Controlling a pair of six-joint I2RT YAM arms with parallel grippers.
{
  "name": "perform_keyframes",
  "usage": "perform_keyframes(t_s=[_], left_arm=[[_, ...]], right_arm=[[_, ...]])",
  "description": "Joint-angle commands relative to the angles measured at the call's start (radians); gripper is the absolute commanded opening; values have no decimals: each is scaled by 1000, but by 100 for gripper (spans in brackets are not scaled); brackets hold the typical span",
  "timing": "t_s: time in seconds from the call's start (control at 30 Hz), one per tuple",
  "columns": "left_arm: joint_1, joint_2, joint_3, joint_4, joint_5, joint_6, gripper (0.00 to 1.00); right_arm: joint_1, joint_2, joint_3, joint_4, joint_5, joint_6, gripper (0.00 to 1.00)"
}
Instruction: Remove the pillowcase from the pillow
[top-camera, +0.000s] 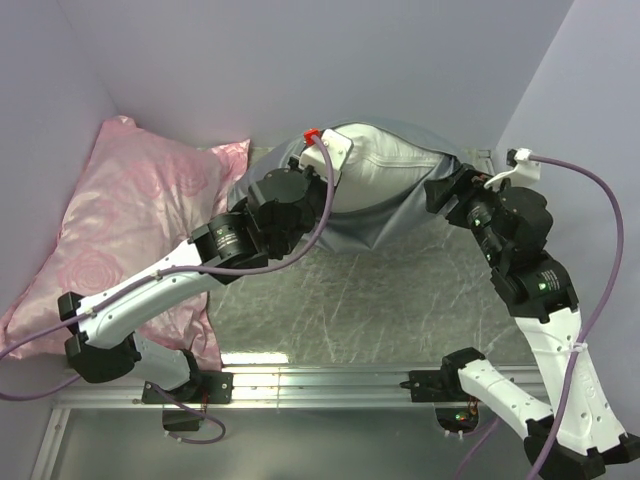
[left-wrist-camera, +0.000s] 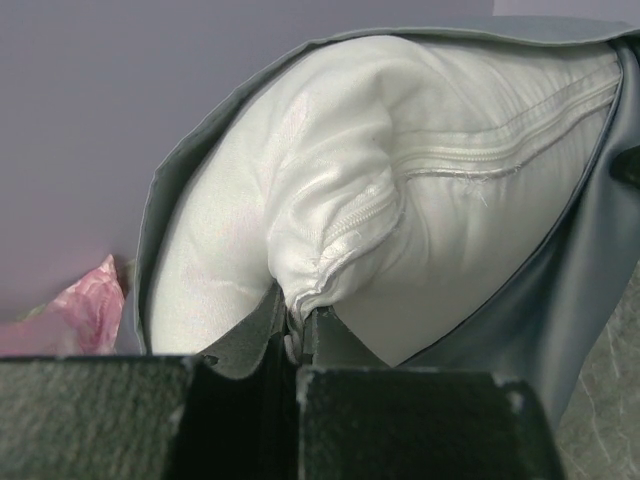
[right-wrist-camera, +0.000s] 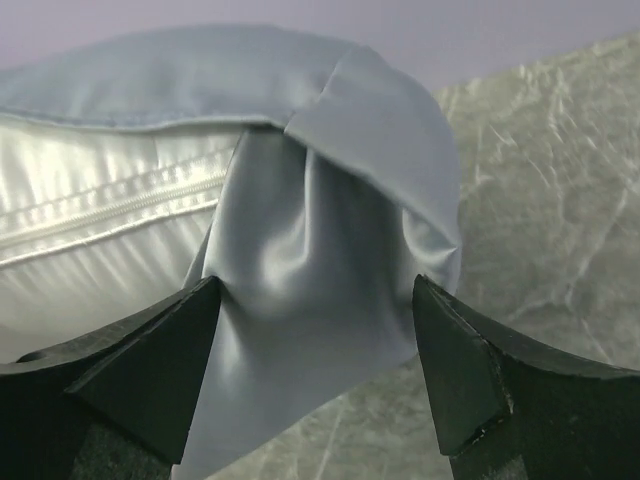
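The white pillow (top-camera: 400, 158) is held up above the back of the table, half out of the grey pillowcase (top-camera: 372, 235). My left gripper (top-camera: 325, 160) is shut on a fold of the pillow (left-wrist-camera: 430, 200) at its zipper seam; the pinch sits low in the left wrist view, at the left gripper (left-wrist-camera: 295, 325). The pillowcase (left-wrist-camera: 570, 300) rings the pillow's exposed end. My right gripper (top-camera: 440, 192) is at the pillowcase's right end. In the right wrist view the right gripper (right-wrist-camera: 315, 340) stands open, with a hanging grey corner of the pillowcase (right-wrist-camera: 320, 250) between its fingers but not clamped. The pillow (right-wrist-camera: 90, 230) shows at left.
A shiny pink rose-patterned pillow (top-camera: 130, 220) leans in the left corner against the wall. The crinkled silver tabletop (top-camera: 380, 295) stretches in front of the pillow. Purple walls close in at the back and on both sides.
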Motion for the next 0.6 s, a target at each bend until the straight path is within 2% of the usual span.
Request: perform_keyframes(t_s=[0.0,0.1,0.2,0.33,0.43,0.47,0.57], left_arm=[[3,-77,94,59,-53,-33,0],[7,-81,113,31,-60,-32,0],[7,-95,117,23,-59,-32,0],[8,-112,117,14,-36,-42,0],[8,-123,113,2,-31,-44,0],[8,-124,113,-1,-28,-47,0],[8,-140,100,-3,-13,-49,0]], right_arm=[[-49,-22,29,122,-83,-5,84],[-128,-40,6,159,-152,12,85],[-228,-33,-28,206,-296,61,83],[-287,-8,-49,278,-416,116,76],[-317,16,-34,306,-430,151,56],[-325,24,-31,318,-439,164,46],[-351,76,18,342,-505,200,35]])
